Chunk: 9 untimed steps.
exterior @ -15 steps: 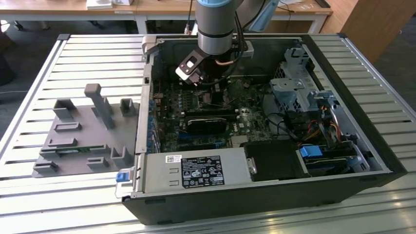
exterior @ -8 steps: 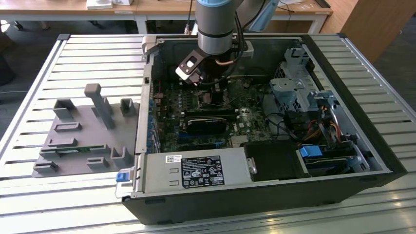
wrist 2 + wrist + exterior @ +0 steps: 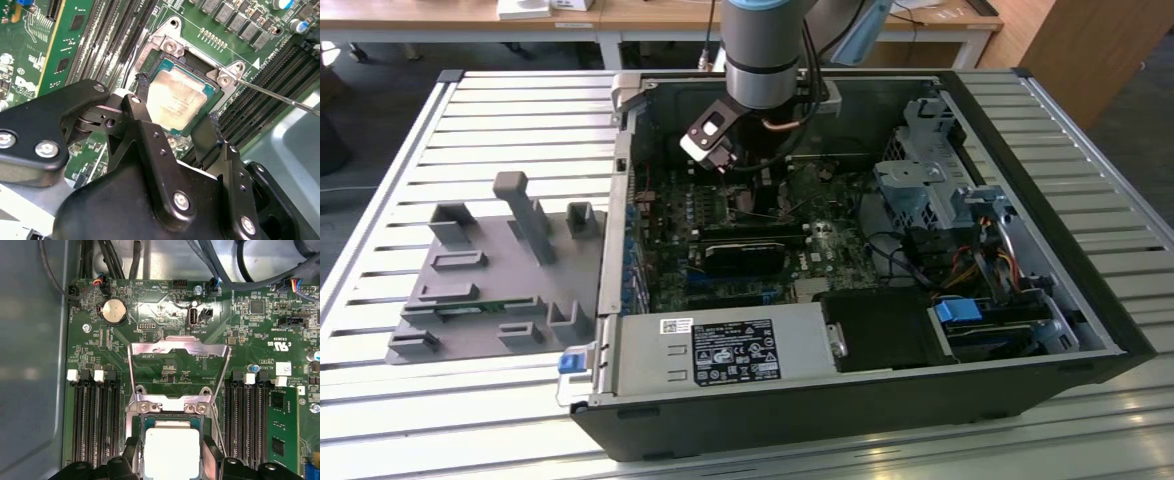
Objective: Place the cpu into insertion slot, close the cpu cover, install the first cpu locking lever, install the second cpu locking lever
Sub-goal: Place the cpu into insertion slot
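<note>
Keeps two open claw fingers over one cpu [image 3: 171, 452] in one insertion slot [image 3: 192, 60], beside one opened cpu cover [image 3: 177, 346], under one arm [image 3: 761, 40] at exterior view's upper middle.

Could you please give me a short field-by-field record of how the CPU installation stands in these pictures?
setting: open computer case, arm reaching down to the green motherboard
cpu: inside the insertion slot, metal top up; full seating unclear
cpu cover: open, swung away from the slot
locking lever: thin rod, unlatched, angled away from the slot
claw: low over the cpu
</note>
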Each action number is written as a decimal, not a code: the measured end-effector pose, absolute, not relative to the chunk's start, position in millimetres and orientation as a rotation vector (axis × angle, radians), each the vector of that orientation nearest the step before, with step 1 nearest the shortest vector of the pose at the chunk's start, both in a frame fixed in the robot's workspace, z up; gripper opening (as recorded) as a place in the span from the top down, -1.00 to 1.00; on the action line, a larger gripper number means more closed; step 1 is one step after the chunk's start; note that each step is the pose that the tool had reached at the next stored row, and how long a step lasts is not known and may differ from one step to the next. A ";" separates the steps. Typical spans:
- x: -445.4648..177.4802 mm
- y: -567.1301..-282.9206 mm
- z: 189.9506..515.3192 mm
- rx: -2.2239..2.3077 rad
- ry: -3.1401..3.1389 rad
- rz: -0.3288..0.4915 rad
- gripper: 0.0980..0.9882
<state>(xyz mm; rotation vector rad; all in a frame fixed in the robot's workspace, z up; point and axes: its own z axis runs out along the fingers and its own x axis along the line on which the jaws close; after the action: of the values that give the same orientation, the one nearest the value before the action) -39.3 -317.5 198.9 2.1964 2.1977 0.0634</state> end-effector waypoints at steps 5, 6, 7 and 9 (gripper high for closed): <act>-39.3 -317.8 205.8 2.196 2.198 0.063 -0.16; -39.3 -317.8 206.3 2.196 2.197 0.063 -0.13; -39.2 -317.8 206.5 2.196 2.197 0.062 0.01; -39.2 -317.9 207.0 2.194 2.196 0.059 0.15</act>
<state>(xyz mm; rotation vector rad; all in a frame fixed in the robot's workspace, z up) -39.2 -317.9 207.0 2.1941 2.1959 0.0590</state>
